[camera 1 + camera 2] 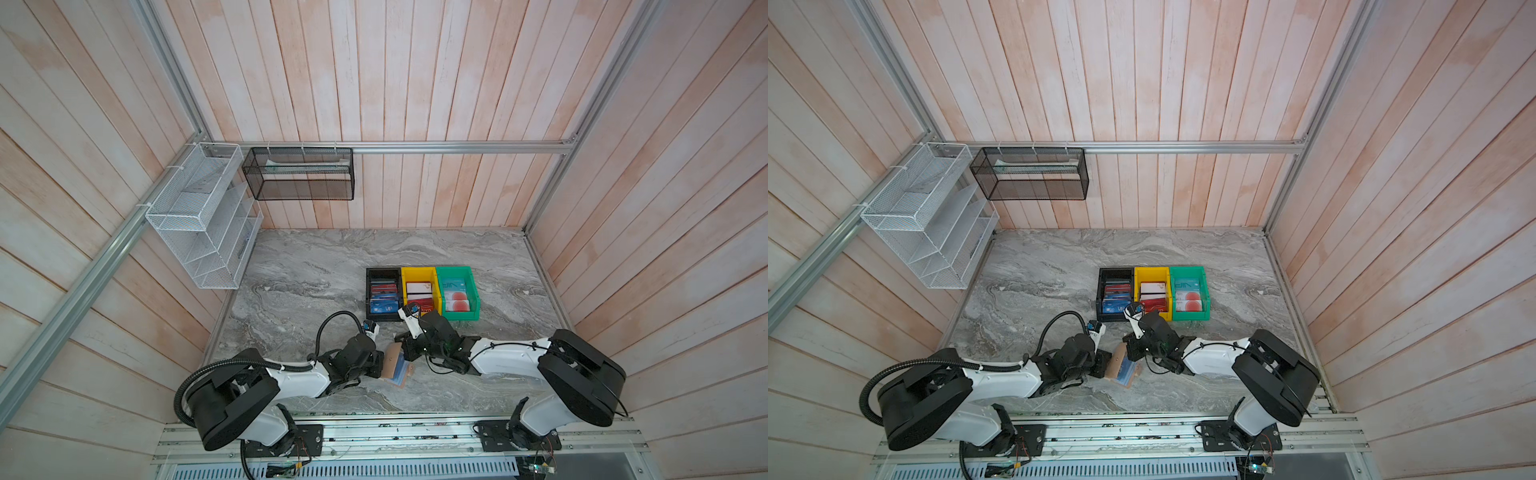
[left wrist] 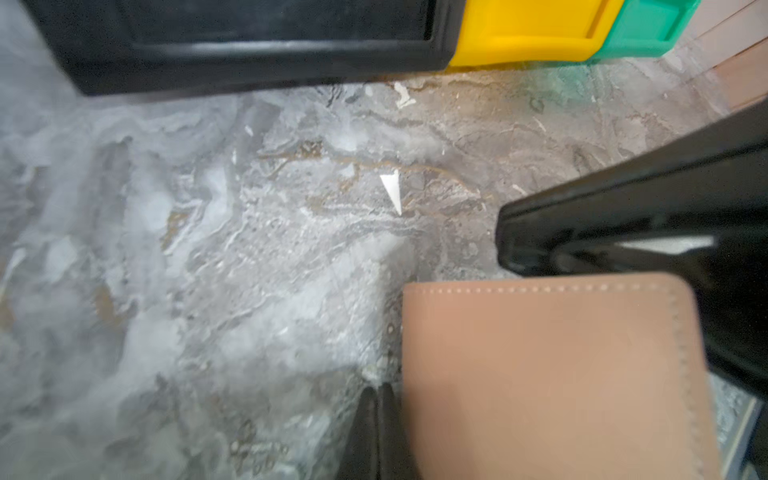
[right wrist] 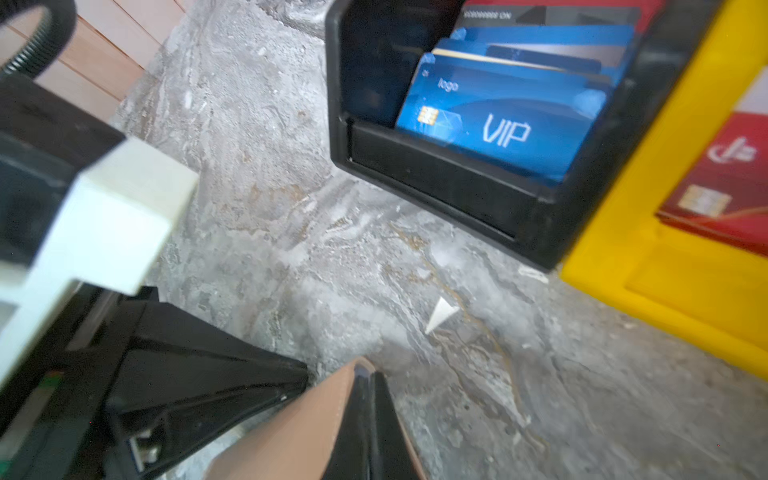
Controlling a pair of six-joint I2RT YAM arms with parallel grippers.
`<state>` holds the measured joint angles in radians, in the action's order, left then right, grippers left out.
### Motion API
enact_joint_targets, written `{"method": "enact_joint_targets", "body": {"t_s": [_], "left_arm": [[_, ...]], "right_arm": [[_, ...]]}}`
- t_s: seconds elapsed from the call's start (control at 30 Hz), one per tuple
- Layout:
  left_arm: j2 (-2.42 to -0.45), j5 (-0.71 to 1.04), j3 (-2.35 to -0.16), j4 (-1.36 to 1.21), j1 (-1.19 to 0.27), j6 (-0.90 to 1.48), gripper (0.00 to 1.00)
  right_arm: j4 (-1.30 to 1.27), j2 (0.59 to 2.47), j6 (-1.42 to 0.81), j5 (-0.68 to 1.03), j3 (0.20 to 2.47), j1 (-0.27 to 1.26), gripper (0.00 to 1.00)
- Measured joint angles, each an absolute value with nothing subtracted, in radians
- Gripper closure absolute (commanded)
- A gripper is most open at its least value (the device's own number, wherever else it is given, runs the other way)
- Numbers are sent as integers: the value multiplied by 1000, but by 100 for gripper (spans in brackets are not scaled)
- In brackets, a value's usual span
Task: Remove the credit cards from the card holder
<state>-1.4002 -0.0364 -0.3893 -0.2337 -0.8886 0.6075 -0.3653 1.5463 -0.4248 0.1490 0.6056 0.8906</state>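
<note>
Near the worktop's (image 1: pixel 332 257) front edge, the left gripper (image 2: pixel 376 432) and right gripper (image 3: pixel 368 419) each pinch the tan card holder (image 1: pixel 392 360). Uneven pulling could slip a cover free or tear the sleeves.

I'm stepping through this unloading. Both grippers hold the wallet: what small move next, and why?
Probably the right gripper should let go and reach for the bluish sleeves. Both it and the left gripper are shut on the card holder, so neither is free to pull a card.
</note>
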Motion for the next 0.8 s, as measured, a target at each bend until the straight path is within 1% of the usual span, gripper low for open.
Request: {"method": "enact_joint_targets", "body": {"t_s": [0.27, 0.5, 0.63, 0.8], "left_arm": [[-1088, -112, -406, 34, -880, 641, 100], [-858, -116, -405, 179, -829, 691, 100], [-801, -113, -383, 214, -815, 723, 100], [-815, -96, -351, 242, -813, 748, 100]], "right_arm": [[-355, 1594, -397, 218, 679, 939, 100], [-315, 1609, -396, 234, 707, 988, 100], [-277, 1598, -396, 228, 711, 999, 100], [-218, 1542, -396, 198, 707, 1001, 100]]}}
